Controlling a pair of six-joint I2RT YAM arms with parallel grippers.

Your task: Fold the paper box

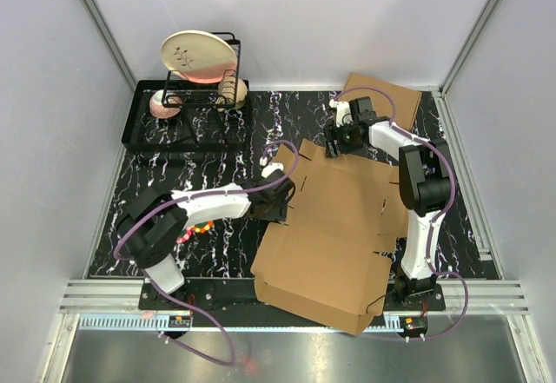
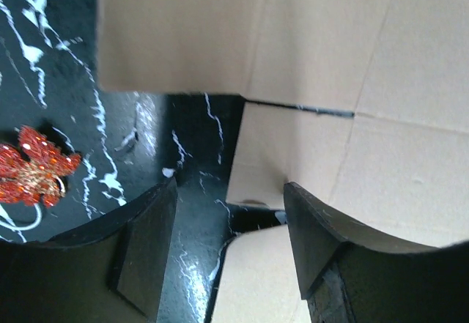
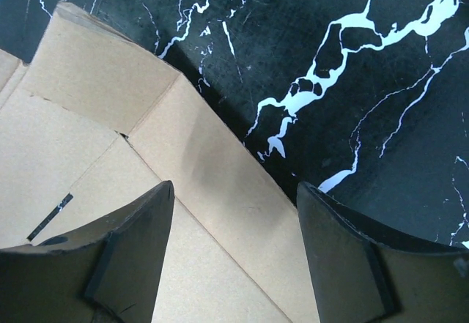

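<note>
brown paper box [image 1: 339, 227] — black table [image 1: 193, 171] (white veins)

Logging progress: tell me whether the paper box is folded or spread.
Spread: the paper box lies as a flat sheet across the table, flaps out, no walls formed.

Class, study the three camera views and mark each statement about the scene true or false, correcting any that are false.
1. The paper box lies as an unfolded sheet on the table. True.
2. Both grippers are shut. False: the left gripper and the right gripper both stand open.
3. A plate stands in the rack at the table's far left. True.
4. The red beaded ornament lies on the cardboard. False: it lies on the bare table, left of the sheet.
5. The left gripper is at the sheet's right edge. False: it is at the left edge.
</note>
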